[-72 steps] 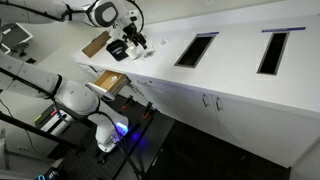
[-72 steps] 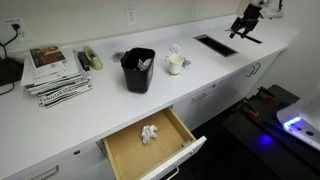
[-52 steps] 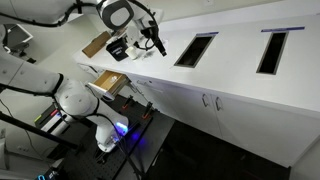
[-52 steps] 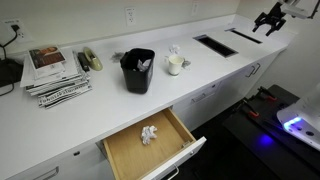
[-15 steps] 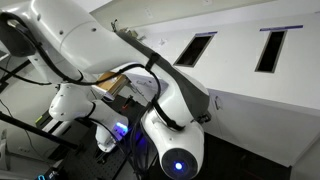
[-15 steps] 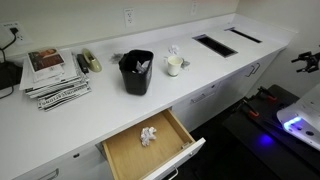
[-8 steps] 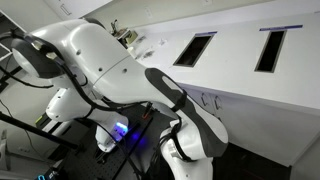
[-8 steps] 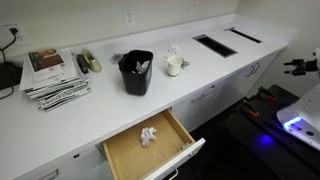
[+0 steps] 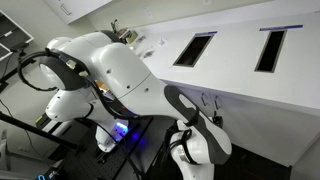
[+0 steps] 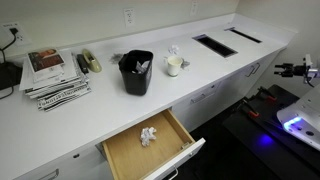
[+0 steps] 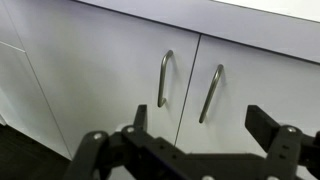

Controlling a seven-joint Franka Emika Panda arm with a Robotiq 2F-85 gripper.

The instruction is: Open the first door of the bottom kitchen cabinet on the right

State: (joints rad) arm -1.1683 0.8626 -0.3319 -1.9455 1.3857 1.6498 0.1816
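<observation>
In the wrist view two shut white doors of the bottom kitchen cabinet (image 9: 262, 112) meet at a vertical seam. The left-hand door (image 11: 90, 70) has a slim bar handle (image 11: 164, 78). The right-hand door (image 11: 265, 85) has a matching handle (image 11: 210, 92). I cannot tell which of them is the first door. My gripper (image 11: 205, 128) is open and empty, a short way in front of the doors. Its gap lines up just below the right-hand handle. In an exterior view the gripper (image 10: 298, 70) hangs off the cabinet's far end.
The white worktop (image 9: 235, 40) has two dark cut-outs (image 9: 195, 48) (image 9: 272, 50). My arm (image 9: 120, 80) covers much of the cabinet front. A drawer (image 10: 150, 142) stands open with crumpled paper inside. A black bin (image 10: 137, 70), a cup (image 10: 177, 64) and magazines (image 10: 55, 72) sit on the worktop.
The arm has swung down from above the worktop to the front of the cabinet. The gripper has moved in toward the two door handles. Both doors remain shut.
</observation>
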